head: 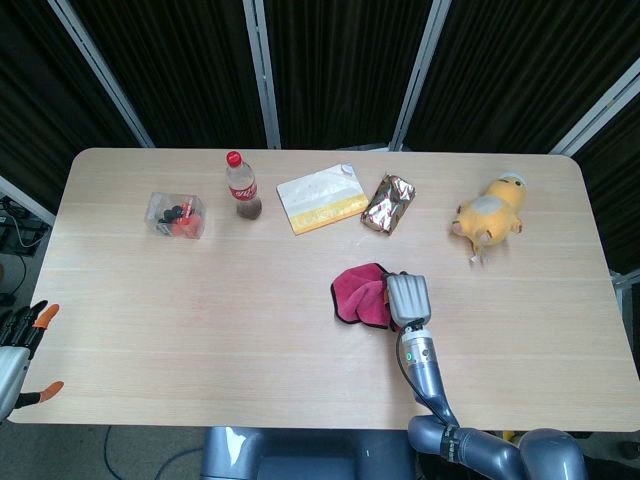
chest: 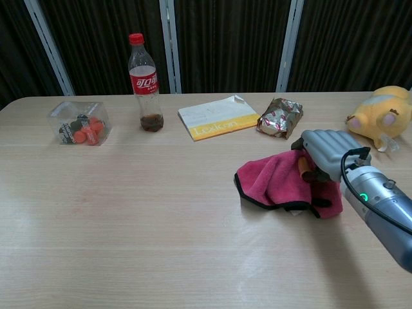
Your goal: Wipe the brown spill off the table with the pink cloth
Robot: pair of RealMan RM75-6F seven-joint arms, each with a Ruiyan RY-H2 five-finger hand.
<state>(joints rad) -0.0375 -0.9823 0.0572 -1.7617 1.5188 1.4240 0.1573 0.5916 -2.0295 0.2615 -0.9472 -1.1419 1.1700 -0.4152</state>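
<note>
**Right hand on pink cloth, mid-table**

Right hand (chest: 327, 153) pressed down on the right part of the pink cloth (chest: 277, 183), fingers curled over its top edge, an orange-tipped thumb tucked against the fabric. Hold appears to be a flat press with fingers bent over the cloth, gripping a fold of it. Same hand seen from above in the head view (head: 407, 298), at the right edge of the cloth (head: 360, 295), forearm running down toward the near table edge.

Cloth spread partly flat on the wooden table (chest: 129, 212), dark-trimmed border showing along its left and near sides. Located in the middle of the table, slightly right of centre, in front of the foil packet (chest: 279, 117) and well apart from it.

No brown mark readable on the tabletop around the cloth; cannot tell where the spill lies.

Left hand (head: 18, 345) at the far left edge of the head view, off the table, silver hand body and orange-tipped fingers showing; fingers spread wide open, nothing held.

Along the back: clear box of small items (chest: 78, 122), cola bottle (chest: 144, 75), yellow-edged booklet (chest: 217, 116), yellow plush toy (chest: 381, 118).
</note>
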